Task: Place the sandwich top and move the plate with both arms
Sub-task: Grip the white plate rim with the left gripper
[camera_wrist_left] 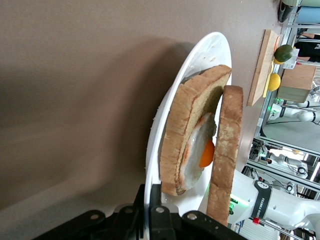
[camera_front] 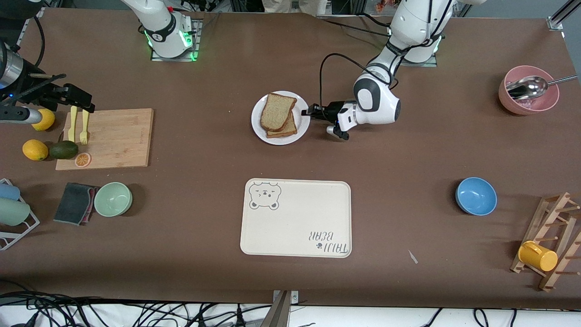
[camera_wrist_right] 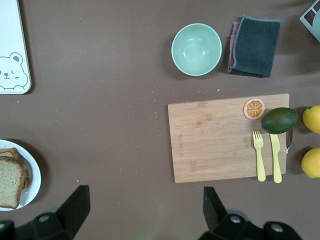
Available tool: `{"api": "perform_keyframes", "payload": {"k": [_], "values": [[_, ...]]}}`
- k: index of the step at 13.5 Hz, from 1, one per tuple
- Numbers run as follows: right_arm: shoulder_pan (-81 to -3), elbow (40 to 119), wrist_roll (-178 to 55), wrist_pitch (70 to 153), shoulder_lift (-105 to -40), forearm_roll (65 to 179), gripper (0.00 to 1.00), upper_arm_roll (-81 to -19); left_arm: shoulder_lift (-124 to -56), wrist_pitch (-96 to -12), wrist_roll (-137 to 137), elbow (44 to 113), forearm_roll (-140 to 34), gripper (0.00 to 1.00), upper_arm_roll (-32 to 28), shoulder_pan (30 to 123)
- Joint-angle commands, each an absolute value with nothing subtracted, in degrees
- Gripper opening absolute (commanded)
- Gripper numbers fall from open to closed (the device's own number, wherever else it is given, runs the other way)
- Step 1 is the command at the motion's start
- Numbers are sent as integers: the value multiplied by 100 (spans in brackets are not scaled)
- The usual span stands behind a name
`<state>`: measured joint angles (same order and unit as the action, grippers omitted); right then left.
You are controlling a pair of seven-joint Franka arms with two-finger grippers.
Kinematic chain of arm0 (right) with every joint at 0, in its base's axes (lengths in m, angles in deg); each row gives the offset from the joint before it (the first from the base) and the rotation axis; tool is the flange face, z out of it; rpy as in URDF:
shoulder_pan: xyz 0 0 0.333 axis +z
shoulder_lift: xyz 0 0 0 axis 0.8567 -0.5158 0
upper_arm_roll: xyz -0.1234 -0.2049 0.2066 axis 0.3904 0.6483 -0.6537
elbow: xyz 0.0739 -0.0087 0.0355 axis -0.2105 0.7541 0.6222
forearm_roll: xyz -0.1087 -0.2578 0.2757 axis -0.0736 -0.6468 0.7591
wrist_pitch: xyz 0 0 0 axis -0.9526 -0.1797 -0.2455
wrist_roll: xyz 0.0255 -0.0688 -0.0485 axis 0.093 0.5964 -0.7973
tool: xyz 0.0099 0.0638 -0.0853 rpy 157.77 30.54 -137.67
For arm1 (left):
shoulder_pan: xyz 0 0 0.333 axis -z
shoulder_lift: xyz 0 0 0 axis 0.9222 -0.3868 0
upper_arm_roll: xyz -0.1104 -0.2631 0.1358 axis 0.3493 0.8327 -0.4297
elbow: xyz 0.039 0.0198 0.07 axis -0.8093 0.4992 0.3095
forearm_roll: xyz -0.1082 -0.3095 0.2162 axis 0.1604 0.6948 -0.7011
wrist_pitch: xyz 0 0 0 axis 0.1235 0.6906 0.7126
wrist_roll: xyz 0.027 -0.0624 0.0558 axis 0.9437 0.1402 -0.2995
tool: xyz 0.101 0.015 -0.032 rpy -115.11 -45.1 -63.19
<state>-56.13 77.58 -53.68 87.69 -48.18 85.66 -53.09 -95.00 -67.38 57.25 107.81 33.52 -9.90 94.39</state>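
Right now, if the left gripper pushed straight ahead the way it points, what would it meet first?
The plate: the left gripper is already at its rim. Next in line, probably, are the egg slice and sandwich top.

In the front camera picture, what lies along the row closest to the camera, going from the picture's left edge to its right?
Dark cloth → green bowl → bear tray → blue bowl → yellow mug on the wooden rack.

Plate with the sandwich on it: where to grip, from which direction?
Grip the plate by its thin bare rim, coming in low and level from the left arm's end, where the left gripper already sits. The sandwich top covers the middle, so a top-down grip looks blocked.
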Motion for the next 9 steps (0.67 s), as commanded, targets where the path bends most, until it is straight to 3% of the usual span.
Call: {"api": "perform_keyframes", "payload": {"k": [1,9], "values": [[-5596,7755,-5377,8744,-4777,8611,100,-5293,-9426,-6389,5917,10795,3635,0,-1055,9414],[-5596,7755,-5377,8744,-4777,8611,100,-5293,-9329,-6044,6251,10593,4179,0,-1117,9186]]}}
